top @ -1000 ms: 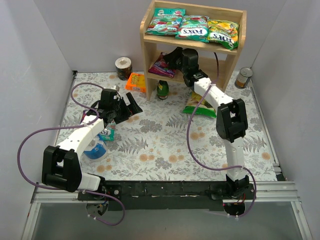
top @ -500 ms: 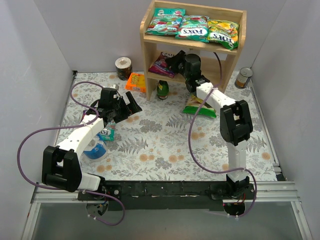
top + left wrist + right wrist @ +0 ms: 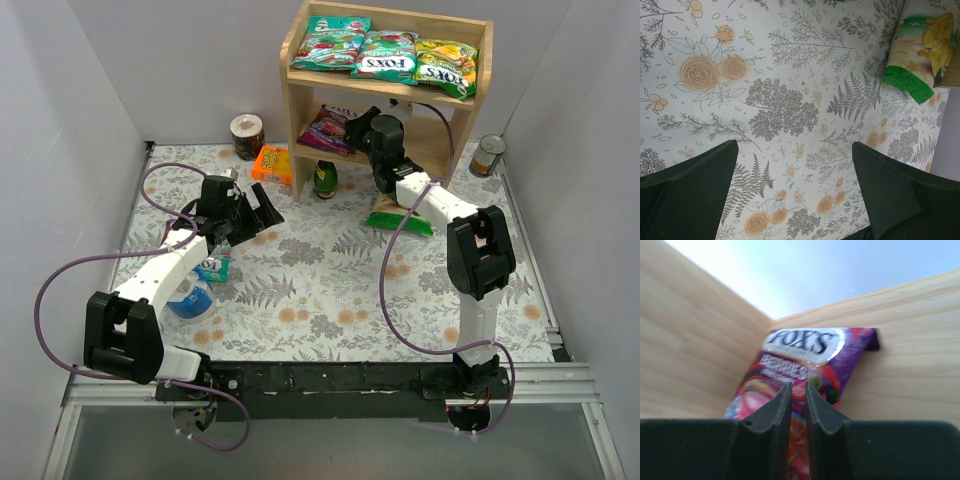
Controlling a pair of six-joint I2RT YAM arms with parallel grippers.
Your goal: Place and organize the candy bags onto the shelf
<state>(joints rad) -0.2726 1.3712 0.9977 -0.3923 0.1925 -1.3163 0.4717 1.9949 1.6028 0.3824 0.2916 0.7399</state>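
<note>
L gripper (image 3: 266, 214) hangs over the floral table (image 3: 300, 290), jaws spread wide, nothing between them. R gripper (image 3: 798, 386) sits in the lower tier of the shelf (image 3: 294, 100), fingers nearly together (only a thin slit). Its tips are at the purple candy bag (image 3: 807, 357) lying there; can't tell if it's pinched. Three more bags (image 3: 385, 52) lie on the top tier.

A purple FOX'S Berries candy bag (image 3: 805, 347) is seen lying flat on a light wooden surface of the shelf (image 3: 905, 375), its far end close to the corner where two wooden panels meet. Red fruit is pictured under the white lettering. A pale background is visible beyond the panels. The right gripper (image 3: 798, 386) is held before the bag, its black fingers (image 3: 771, 412) narrowly parted, with nothing seen between them.
</note>
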